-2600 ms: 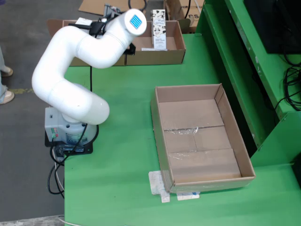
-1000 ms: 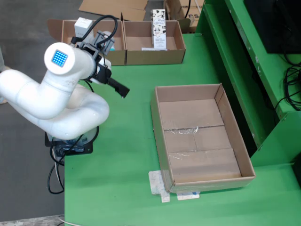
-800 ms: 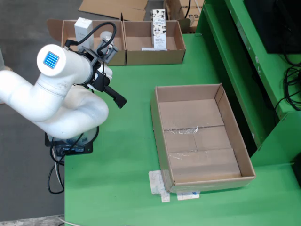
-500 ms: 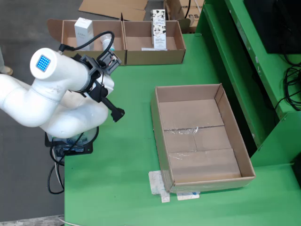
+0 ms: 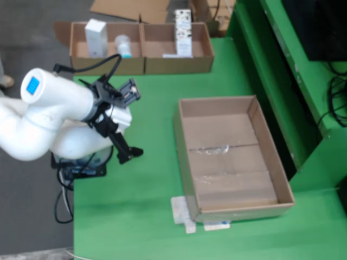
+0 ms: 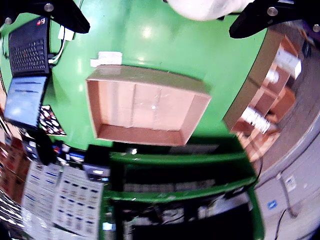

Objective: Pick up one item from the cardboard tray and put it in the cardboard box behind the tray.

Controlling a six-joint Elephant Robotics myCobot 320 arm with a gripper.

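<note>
Overhead view: end effector spread wide, holding nothing, well apart from white carton in tray.

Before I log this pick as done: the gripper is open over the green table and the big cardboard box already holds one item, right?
Not quite. The big cardboard box is empty, as the view from above shows. The gripper is indeed open over the green table, carrying nothing.

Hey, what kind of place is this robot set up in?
Probably a workshop or lab packing bench: a green table on bare concrete floor, cardboard boxes such as the big open box, and a laptop with printed sheets nearby.
</note>
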